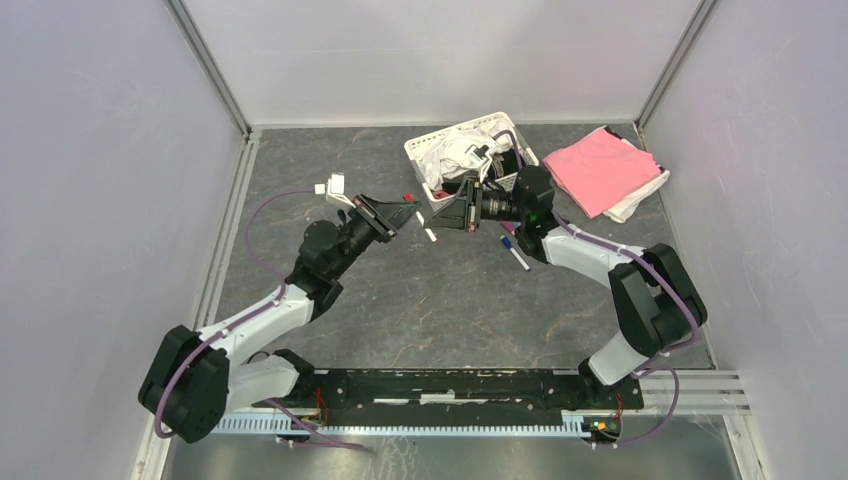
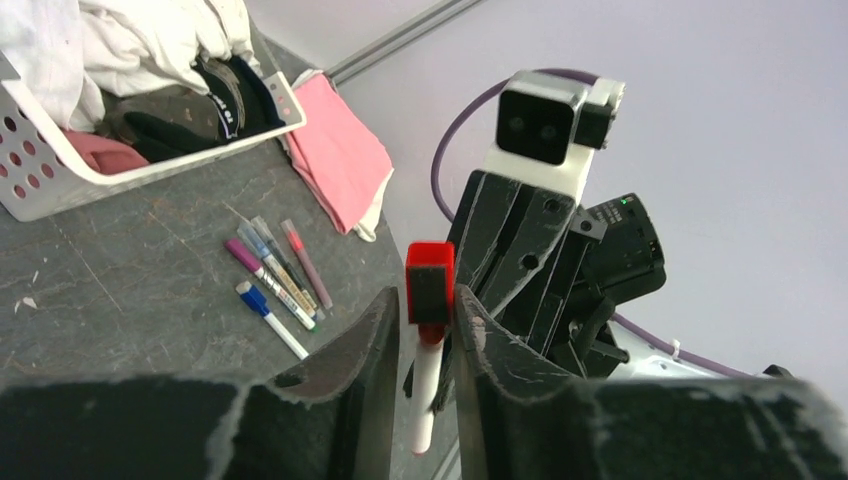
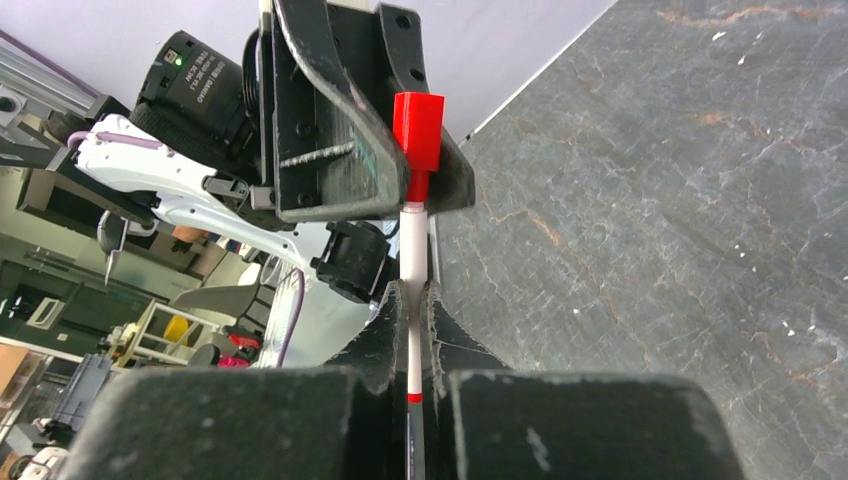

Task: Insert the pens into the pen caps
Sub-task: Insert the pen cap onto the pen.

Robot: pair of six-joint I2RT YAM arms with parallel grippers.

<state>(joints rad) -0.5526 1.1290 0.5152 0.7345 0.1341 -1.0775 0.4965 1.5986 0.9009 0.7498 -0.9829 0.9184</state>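
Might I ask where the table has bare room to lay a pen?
The broad middle of the table, ahead of the base rail, is bare, as is the corner left of the basket. Crowded: around the basket, loose pens and pink cloth.

Pen tail sticking out past right pincer; basket cropped at edge.
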